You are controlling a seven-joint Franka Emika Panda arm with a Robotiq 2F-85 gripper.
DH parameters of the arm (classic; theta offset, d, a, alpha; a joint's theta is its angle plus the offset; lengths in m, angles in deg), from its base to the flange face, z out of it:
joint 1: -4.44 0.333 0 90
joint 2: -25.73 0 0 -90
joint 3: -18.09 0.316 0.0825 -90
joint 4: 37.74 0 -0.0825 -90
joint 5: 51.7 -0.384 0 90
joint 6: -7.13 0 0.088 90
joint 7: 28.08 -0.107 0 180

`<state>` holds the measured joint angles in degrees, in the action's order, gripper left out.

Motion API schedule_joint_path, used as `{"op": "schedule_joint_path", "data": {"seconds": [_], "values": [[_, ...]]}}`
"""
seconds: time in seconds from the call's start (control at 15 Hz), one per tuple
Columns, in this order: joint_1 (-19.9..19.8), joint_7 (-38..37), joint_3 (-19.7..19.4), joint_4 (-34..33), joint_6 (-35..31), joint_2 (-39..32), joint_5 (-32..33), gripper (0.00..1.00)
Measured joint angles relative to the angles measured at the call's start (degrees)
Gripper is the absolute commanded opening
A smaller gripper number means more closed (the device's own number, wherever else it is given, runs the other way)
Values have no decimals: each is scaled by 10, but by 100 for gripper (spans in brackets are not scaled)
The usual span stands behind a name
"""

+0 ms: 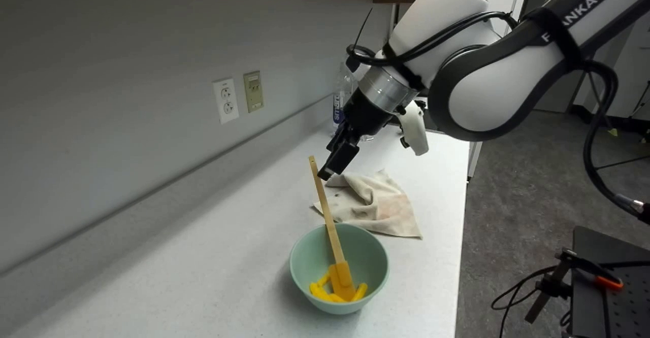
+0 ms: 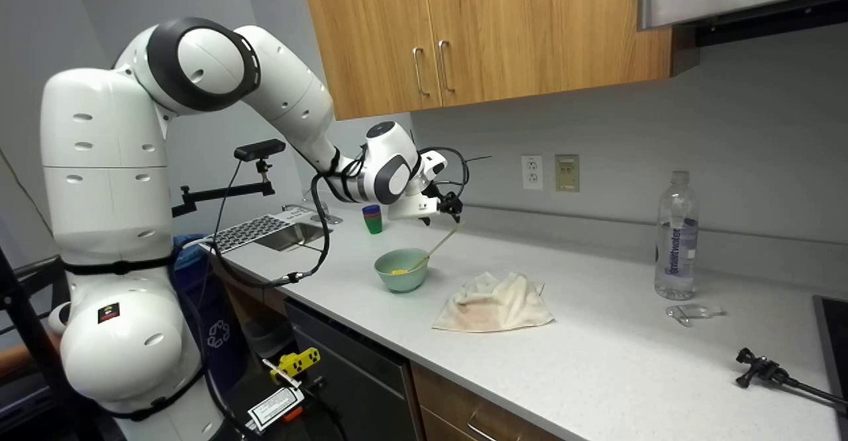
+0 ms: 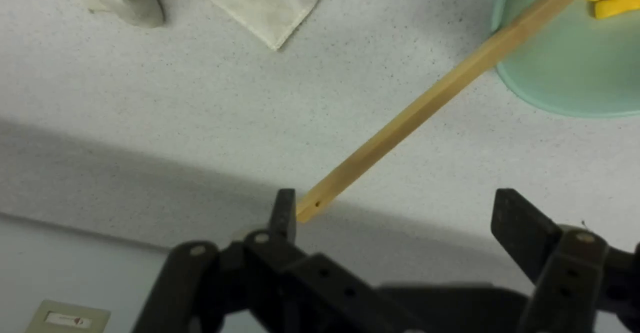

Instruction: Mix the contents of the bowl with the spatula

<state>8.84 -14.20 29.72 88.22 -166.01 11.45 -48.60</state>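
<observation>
Spatula [image 1: 333,236] is leaning in the mint-green bowl [image 1: 366,257], prob offering its wooden handle [image 3: 400,131] to jaws that are gaping wide, gripping nothing

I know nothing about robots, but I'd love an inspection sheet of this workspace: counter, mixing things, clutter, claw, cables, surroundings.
Surface: speckled white countertop, running along a grey wall.
Job's things: round pale-green bowl holding yellow pieces; orange-headed, wooden-handled spatula, head in the bowl, handle slanting over the rim.
Clutter: crumpled beige cloth near the bowl; clear plastic water bottle; stacked coloured cups; black clamp-like mount.
Black two-fingered claw: open; one finger close to the handle's tip, contact unclear.
Cables: thick black cable hanging in a loop by the white jointed robot arm.
Surroundings: light-brown wooden cabinets above; white rectangular wall outlet.
</observation>
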Motion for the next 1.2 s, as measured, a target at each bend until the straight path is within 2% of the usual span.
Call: {"op": "schedule_joint_path", "data": {"seconds": [0.27, 0.73, 1.2], "values": [[-2, -3, 13, -23, -10, -33, -46, 100], [-5, -21, 9, -32, -13, -53, -52, 100], [-48, -20, 63, -44, -39, -77, -82, 100]]}}
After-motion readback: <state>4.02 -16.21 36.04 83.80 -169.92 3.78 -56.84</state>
